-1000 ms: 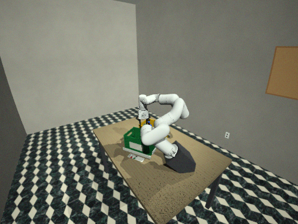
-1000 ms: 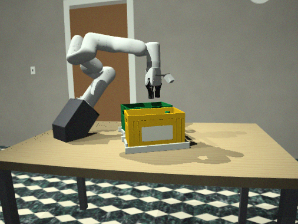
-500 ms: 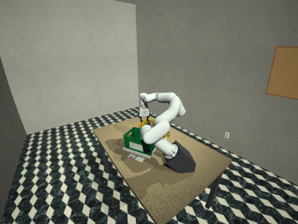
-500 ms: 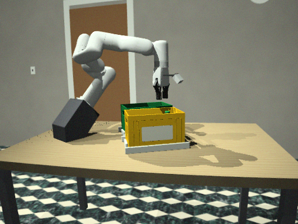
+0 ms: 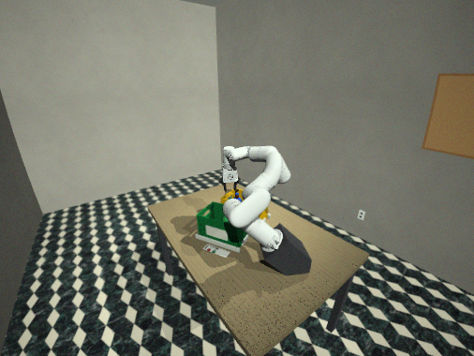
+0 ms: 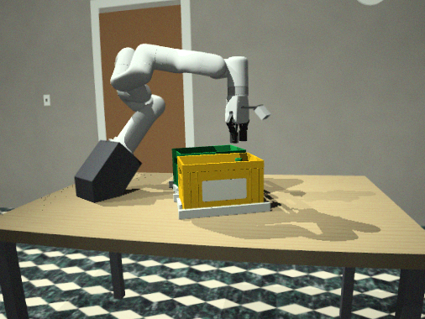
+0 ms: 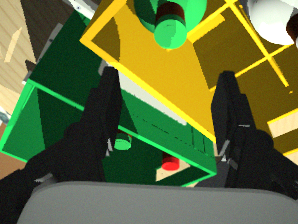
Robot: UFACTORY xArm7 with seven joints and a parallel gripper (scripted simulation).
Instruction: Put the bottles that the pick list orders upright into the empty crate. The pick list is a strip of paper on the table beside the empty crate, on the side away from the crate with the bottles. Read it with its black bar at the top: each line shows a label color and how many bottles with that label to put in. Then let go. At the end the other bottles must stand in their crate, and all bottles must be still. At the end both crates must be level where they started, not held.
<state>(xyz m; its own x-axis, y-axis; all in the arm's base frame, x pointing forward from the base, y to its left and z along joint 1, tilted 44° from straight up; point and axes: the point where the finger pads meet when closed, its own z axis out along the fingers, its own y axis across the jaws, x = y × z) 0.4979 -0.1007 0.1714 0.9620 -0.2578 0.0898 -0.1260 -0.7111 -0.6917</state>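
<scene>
Above the ribbed yellow crate (image 5: 226,199) (image 6: 191,185) (image 7: 150,85), 2 angular black fingers (image 5: 230,188) (image 6: 238,138), spread apart, around no bottle.

From where I stand, over the past second the black-fingered end effector (image 5: 229,190) (image 6: 238,140) (image 7: 167,86) has travelled farther out from the arm's base and sunk slightly towards the crates. The white jointed arm (image 5: 269,175) (image 6: 189,61) has stretched along with it, its raised bend swinging outward too. Across the pale wooden desk (image 5: 262,300) (image 6: 139,222), the arm's dark shadow (image 6: 348,224) has slid the same way.
</scene>
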